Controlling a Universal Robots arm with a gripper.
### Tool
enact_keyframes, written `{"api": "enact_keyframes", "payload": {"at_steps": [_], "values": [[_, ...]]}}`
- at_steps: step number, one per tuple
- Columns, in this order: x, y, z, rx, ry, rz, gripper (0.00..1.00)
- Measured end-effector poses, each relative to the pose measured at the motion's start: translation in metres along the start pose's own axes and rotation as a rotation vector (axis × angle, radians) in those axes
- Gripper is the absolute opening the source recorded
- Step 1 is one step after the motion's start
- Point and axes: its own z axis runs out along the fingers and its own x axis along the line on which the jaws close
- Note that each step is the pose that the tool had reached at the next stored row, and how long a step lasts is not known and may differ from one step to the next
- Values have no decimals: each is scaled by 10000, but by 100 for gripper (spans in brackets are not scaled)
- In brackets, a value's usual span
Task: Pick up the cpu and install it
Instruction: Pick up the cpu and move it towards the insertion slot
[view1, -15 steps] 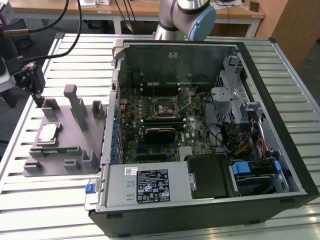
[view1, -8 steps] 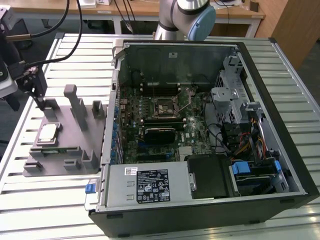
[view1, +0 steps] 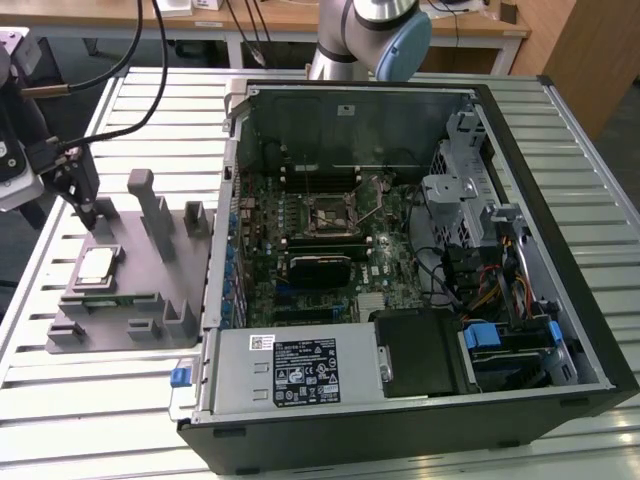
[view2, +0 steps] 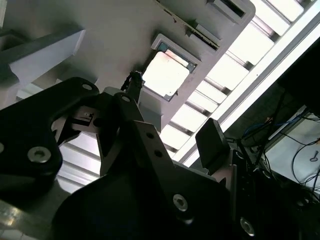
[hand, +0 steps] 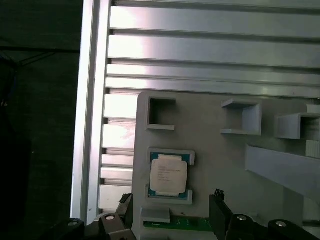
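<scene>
Currently the pincer (view1: 88, 210) hangs wide open just above the cpu (view1: 97, 265), which lies in a gray holder (view1: 150, 290) on the desk (view1: 100, 400), at the exterior view's left.

The cpu (hand: 168, 172) wore a smooth, silvery metal lid with dull sheen. Its holder (view1: 140, 265), at nine o'clock from the sheet-metal case (view1: 360, 120) in the exterior view, looked matt grey plastic; the table (view1: 580, 130) was ribbed, bright metal.

A robotics lab is indicated by a slotted aluminium surface (view1: 160, 100), an opened computer case (view1: 350, 125) and cabled desks (view1: 300, 20).
</scene>
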Motion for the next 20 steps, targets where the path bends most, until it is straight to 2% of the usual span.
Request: {"api": "enact_keyframes", "payload": {"at_steps": [6,20], "values": [[-1,-3,87,-1,0,0,70],[-2,-8,202,-1,2,1,70]]}}
